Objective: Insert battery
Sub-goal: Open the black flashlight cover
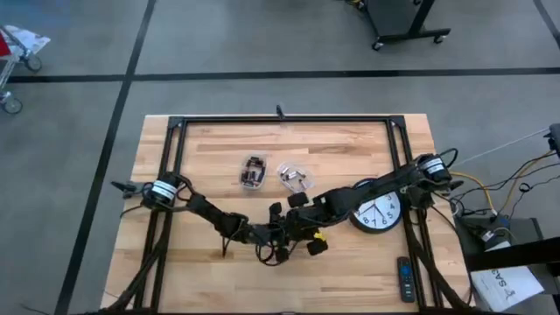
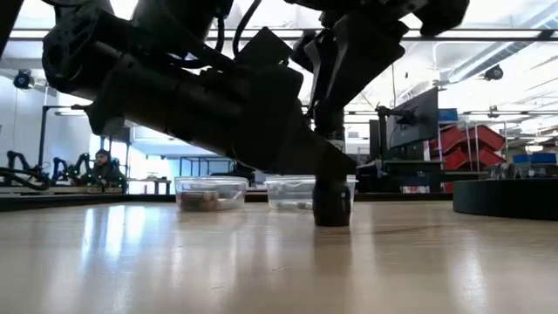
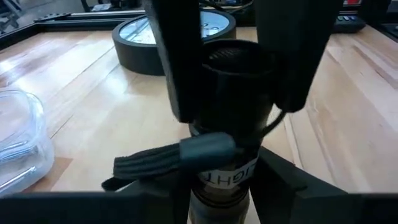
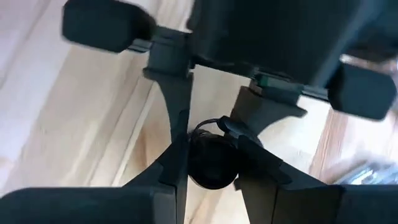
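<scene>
Across a wooden table [image 1: 210, 271] ringed by a black frame [image 1: 284, 118], two dark arms converge near the middle. Seen from above, the left arm [image 1: 197, 206] reaches in from nine o'clock and the right arm [image 1: 367, 192] from three o'clock, meeting just below the table's centre.

A round wall clock [image 1: 378, 213] lies face up at about four o'clock from centre, partly under the right arm. Two clear plastic tubs [image 1: 254, 172] sit side by side toward twelve o'clock, well apart from the grippers. A remote [image 1: 405, 278] lies at five o'clock near the table's corner.

Between both grippers is a black cylindrical flashlight [image 3: 233, 81], its tail resting on the wood in the low view. The left gripper [image 3: 239, 56] pinches its barrel, one finger at either side. The right gripper [image 4: 211, 155] closes on the same body from the opposite end, fingers touching its round black end [image 4: 210, 163].

No battery can be made out; a yellow speck [image 1: 318, 234] shows beside the grippers, too small to identify.
</scene>
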You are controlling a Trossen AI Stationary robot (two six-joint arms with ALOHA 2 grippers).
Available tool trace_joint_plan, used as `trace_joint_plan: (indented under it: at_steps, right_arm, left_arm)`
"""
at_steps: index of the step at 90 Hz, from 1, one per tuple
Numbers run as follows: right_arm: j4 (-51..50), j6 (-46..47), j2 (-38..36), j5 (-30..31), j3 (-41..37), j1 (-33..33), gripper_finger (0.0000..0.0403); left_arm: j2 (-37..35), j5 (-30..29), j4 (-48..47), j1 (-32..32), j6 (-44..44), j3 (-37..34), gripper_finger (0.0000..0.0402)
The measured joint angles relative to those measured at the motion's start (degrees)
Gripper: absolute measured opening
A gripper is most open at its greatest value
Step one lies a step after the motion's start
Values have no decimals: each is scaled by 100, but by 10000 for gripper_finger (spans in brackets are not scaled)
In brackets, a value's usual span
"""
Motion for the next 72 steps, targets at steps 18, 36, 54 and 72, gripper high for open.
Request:
trace_joint_plan:
  at_steps: [18, 36, 54, 72]
  right_arm:
    - [111, 948, 7, -120, 4, -15, 108]
    - [52, 2916, 73, -181, 163, -22, 146]
    - [113, 5052, 42, -155, 339, -22, 181]
    - [101, 7281, 37, -119, 343, 19, 202]
  left_arm:
    - [0, 46, 2, -6, -84, 0, 101]
    - [0, 76, 7, -4, -182, 0, 112]
    - [0, 32, -3, 0, -182, 0, 103]
    - [-2, 28, -46, 0, -186, 2, 114]
